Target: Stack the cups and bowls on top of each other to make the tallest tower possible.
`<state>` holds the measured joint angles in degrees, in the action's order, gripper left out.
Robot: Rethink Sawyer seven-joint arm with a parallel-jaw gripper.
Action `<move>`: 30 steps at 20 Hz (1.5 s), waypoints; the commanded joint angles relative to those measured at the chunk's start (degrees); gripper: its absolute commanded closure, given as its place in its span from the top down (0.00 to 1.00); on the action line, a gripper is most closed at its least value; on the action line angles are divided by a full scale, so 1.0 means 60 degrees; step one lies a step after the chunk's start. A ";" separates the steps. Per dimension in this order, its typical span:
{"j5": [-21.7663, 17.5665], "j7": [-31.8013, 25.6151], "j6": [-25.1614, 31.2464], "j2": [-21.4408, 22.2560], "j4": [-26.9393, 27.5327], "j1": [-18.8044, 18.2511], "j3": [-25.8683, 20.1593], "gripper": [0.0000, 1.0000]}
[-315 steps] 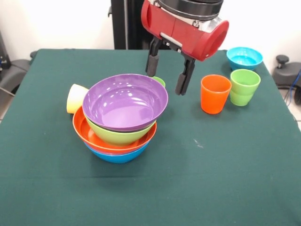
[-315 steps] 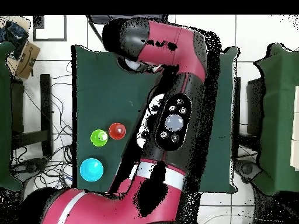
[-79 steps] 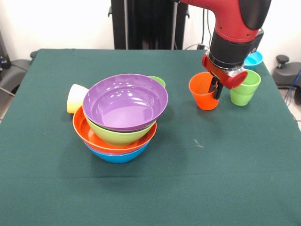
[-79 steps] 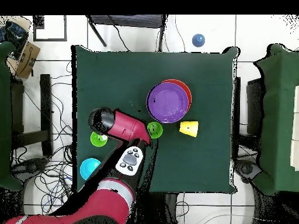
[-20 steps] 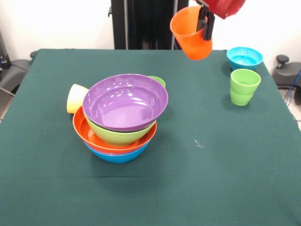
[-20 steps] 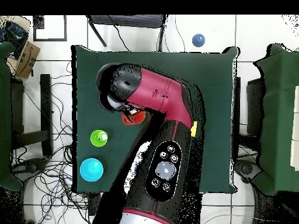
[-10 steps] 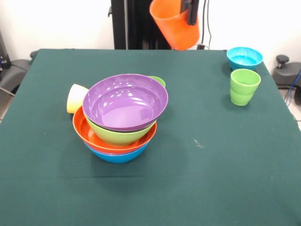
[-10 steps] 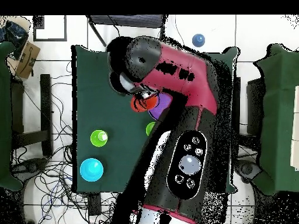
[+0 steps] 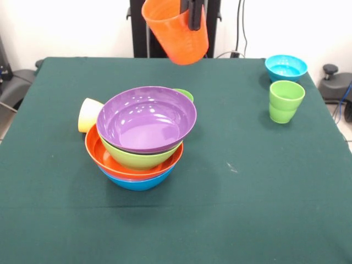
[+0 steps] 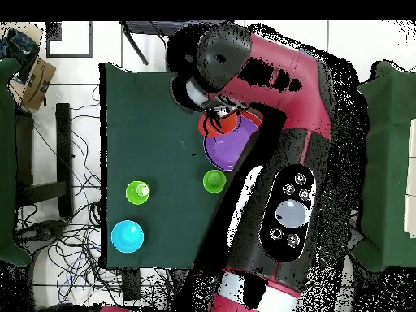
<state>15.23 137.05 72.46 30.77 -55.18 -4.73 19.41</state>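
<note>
The gripper [image 9: 193, 14], clamped over the rim of the tilted orange cup [image 9: 177, 32], holds it high roughly above the tower [image 9: 142, 140] near the desk's middle, so a lopsided release could send it sliding off the glossy purple bowl [image 9: 146, 117].
</note>
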 commanded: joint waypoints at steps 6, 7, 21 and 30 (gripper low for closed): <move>-0.1182 -0.1858 0.0015 -0.0680 0.0438 -0.0120 -0.1249 0.00; -0.1204 -0.1897 0.0017 -0.0689 0.0452 -0.0156 -0.1289 0.00; -0.1777 -0.2569 -0.0003 -0.0929 0.1112 -0.0699 -0.1774 0.00; -0.2047 -0.2824 0.0588 -0.1210 0.2034 -0.0947 -0.2023 0.00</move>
<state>7.62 136.33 72.47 26.42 -45.43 -9.65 14.78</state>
